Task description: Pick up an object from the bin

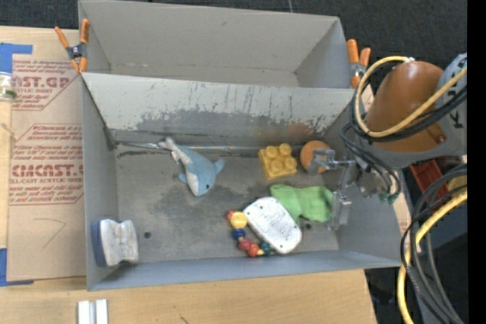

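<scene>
- In the camera view we take the yellow plastic toy brick with round studs (pixel 277 160) as our landmark. It lies on the floor of the grey metal bin (pixel 213 99), close under the back wall and right of the middle.
- Just right of the brick we see an orange round thing (pixel 311 153), partly covered by the robot's metal parts.
- The two-finger gripper (pixel 334 186) reaches in from the right and sits to the lower right of the brick. Its fingers (pixel 325 160) stand spread apart, released, with nothing clamped between them. One is level with the brick, by the orange round thing; the other is farther towards the front wall.
- The crumpled bright-green soft thing (pixel 302 202) lies just below the brick, towards the front wall. Its right end reaches the gripper's lower finger and lies at the gap between the fingers. We cannot tell whether finger and green thing touch.
- Farther below the brick, against the green thing's lower left edge, lies a white oval plastic thing (pixel 272 225). A small yellow ball (pixel 238 220) and a string of coloured beads (pixel 250 245) lie at its left side.
- Left of the brick, well apart from it, a light-blue plush whale (pixel 200 172) lies with its tail pointing up and left.
- Far to the lower left of the brick, in the front left corner, stands a grey-white block with a blue edge (pixel 115 240).
</scene>
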Controlling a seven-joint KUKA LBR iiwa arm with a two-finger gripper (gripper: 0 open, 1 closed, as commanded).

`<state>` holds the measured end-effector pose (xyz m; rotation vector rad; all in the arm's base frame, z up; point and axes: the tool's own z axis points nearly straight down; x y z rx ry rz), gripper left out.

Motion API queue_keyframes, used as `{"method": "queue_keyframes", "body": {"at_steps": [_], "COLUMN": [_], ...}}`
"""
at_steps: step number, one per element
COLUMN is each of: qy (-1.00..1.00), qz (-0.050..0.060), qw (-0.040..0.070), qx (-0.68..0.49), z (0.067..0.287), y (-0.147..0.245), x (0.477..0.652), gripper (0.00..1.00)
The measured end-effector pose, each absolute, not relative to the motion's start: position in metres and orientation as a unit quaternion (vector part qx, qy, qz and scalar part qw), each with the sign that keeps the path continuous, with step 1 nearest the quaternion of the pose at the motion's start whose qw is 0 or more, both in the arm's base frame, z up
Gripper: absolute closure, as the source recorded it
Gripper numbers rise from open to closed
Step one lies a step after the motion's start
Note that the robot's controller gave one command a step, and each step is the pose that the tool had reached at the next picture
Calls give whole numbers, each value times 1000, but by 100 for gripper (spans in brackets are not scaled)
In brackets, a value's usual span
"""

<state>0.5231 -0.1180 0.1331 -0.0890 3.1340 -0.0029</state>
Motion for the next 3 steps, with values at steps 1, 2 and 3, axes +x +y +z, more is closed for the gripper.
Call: {"method": "queue_keyframes", "body": {"at_steps": [1, 2, 3], "qy": [987, 986, 985], "qz": [0, 0, 1], "qw": [1, 1, -3], "qx": [-164, -164, -174], "z": [75, 75, 116], "y": [-93, -93, -87], "x": [524, 524, 520], "gripper": [100, 100, 100]}}
